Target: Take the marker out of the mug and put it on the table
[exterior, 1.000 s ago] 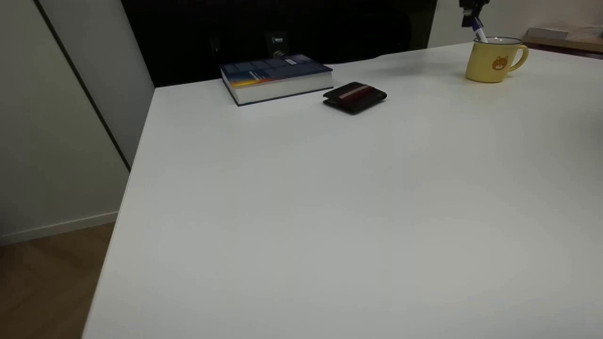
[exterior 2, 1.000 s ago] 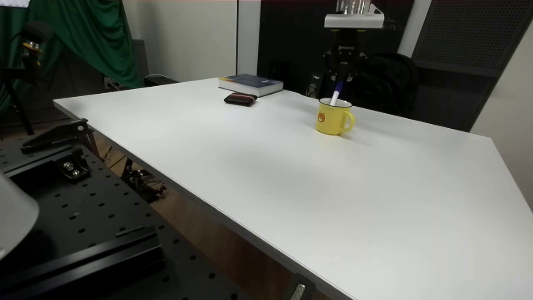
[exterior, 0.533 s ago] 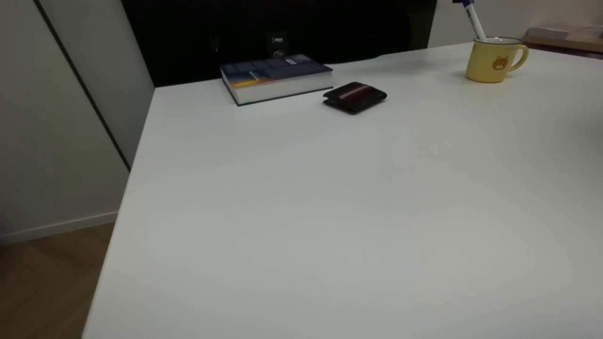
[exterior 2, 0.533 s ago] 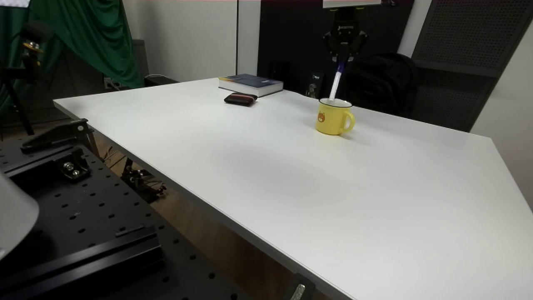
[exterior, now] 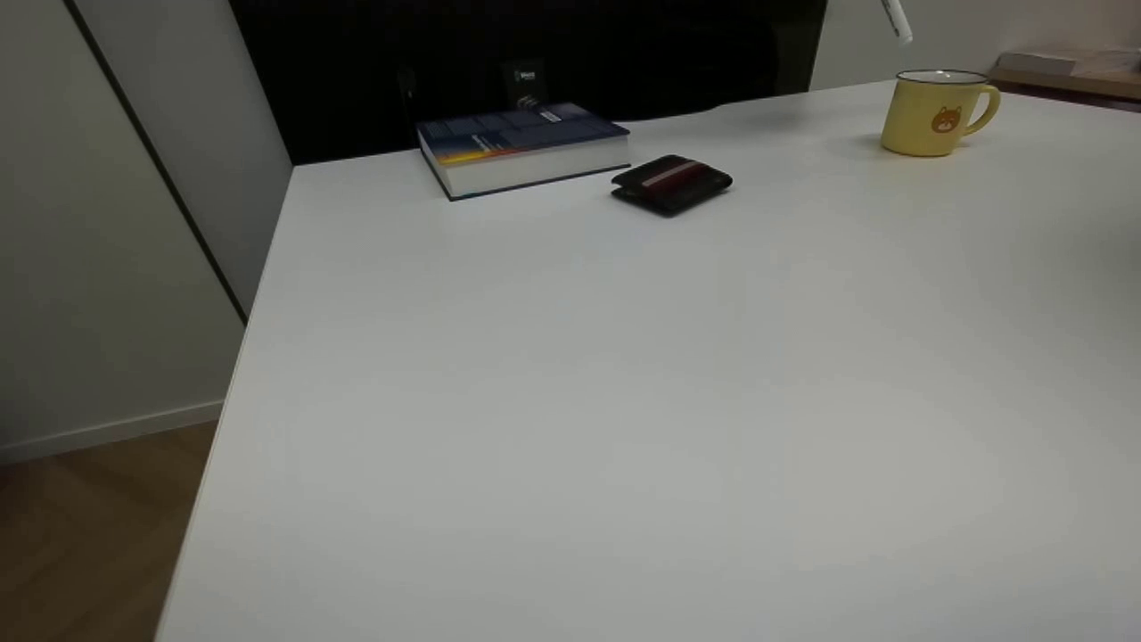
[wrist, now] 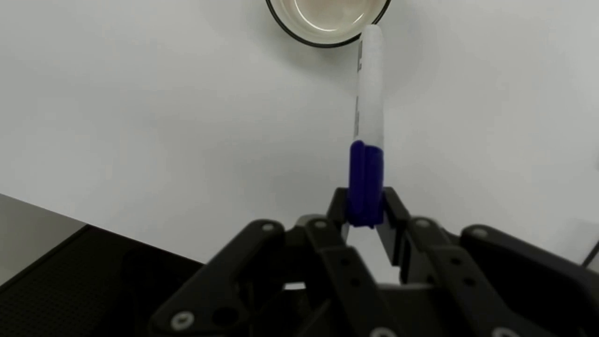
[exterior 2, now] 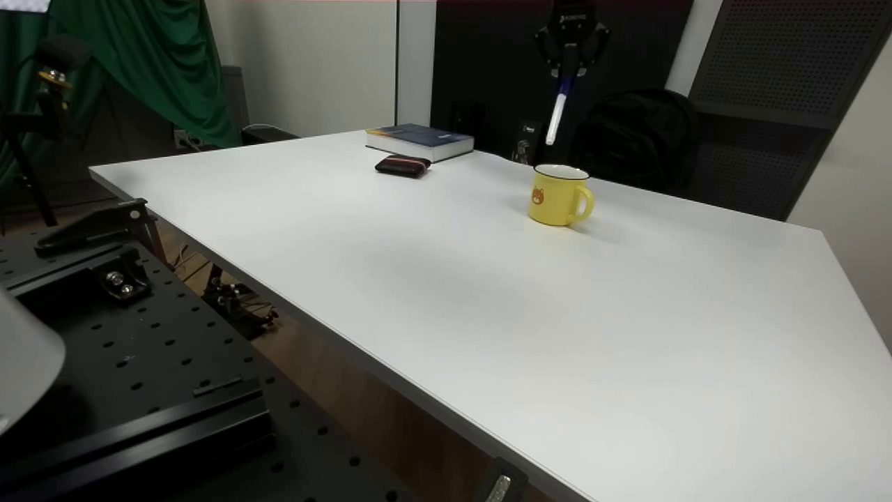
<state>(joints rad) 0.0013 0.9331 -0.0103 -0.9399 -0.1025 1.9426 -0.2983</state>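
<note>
Gripper clamped on blue-capped marker at cap end, tilted midair, clear of yellow mug at wrist-view twelve o'clock; lowering here could clip mug, and end-only grip could let marker swivel on touching white tabletop.

Gripper is mostly matte blk, approx. symmetrical, w/ small white lettering seen in an exterior view, looks like "ROBOTIQ", & a couple of silvery bits low on it. In wrist view the slim, straight-edged fingers sit betw. chunky outer links w/ rounded ends, + narrower inner bars dotted w/ dk round holes. Hardware's grey/silver: sm. round pins at link ends, bigger screw heads nearer the bottom edge, a couple cut off by the frame, drive type too blurred to tell.
</note>
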